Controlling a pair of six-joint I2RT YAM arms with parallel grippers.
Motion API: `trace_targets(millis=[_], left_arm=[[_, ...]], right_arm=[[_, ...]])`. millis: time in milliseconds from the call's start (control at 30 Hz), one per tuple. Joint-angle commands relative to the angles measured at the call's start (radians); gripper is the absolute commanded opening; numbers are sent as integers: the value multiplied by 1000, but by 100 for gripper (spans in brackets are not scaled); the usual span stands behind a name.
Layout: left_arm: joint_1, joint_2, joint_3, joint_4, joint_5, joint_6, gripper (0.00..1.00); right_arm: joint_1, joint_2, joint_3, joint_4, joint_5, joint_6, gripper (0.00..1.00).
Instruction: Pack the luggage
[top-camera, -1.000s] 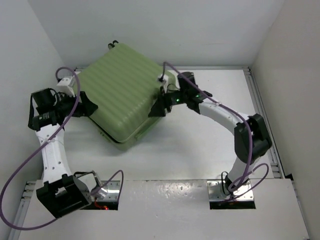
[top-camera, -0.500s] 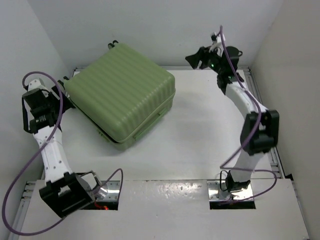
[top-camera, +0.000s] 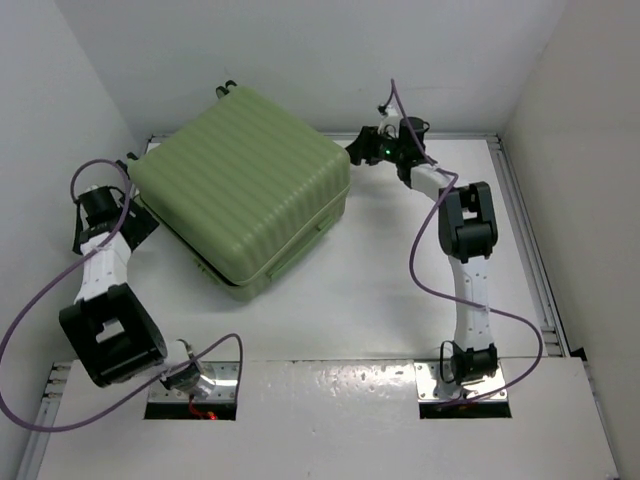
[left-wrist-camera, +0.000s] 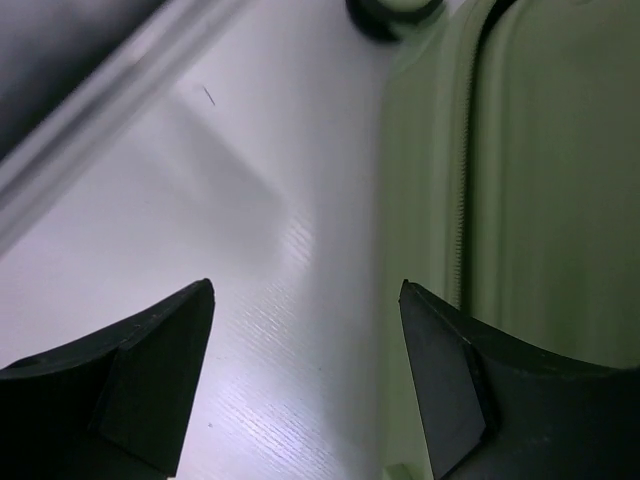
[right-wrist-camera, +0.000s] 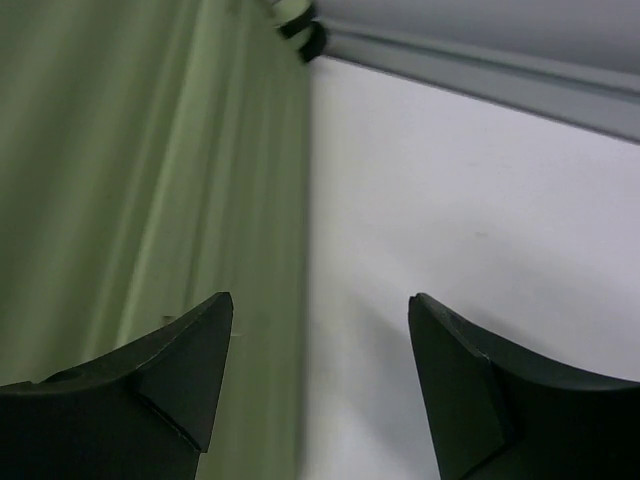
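The luggage (top-camera: 240, 185), a light green ribbed hard-shell suitcase, lies shut and flat at the back left of the white table. My left gripper (top-camera: 140, 226) is open beside its left side, nothing between the fingers. In the left wrist view the luggage (left-wrist-camera: 530, 200) fills the right, its zipper (left-wrist-camera: 462, 200) running up it, and the left gripper (left-wrist-camera: 305, 292) is over bare table next to it. My right gripper (top-camera: 355, 150) is open just off the suitcase's back right corner. In the right wrist view the luggage (right-wrist-camera: 130, 170) fills the left, and the right gripper (right-wrist-camera: 320, 298) straddles its edge without touching.
A black wheel (left-wrist-camera: 390, 10) of the suitcase shows at the top of the left wrist view, another wheel (right-wrist-camera: 300, 28) in the right wrist view. A metal rail (right-wrist-camera: 480, 78) borders the table's back edge. White walls close in on three sides.
A second ago both grippers were against the suitcase's sides. Both drew away, the right arm swinging up to the back corner, then came back beside the suitcase. The right jaws widened.
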Motion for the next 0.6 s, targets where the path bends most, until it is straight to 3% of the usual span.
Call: trace_targets(millis=[0, 167, 300, 567], left_arm=[[-58, 83, -24, 75, -47, -38, 80], [-159, 235, 41, 184, -13, -38, 80], [-262, 386, 168, 248, 128, -38, 76], [-520, 659, 507, 347, 257, 33, 76]], right_arm=[[59, -3, 16, 180, -154, 101, 71], [93, -34, -64, 284, -263, 165, 71], [101, -167, -241, 373, -363, 183, 67], [16, -446, -628, 274, -446, 73, 61]])
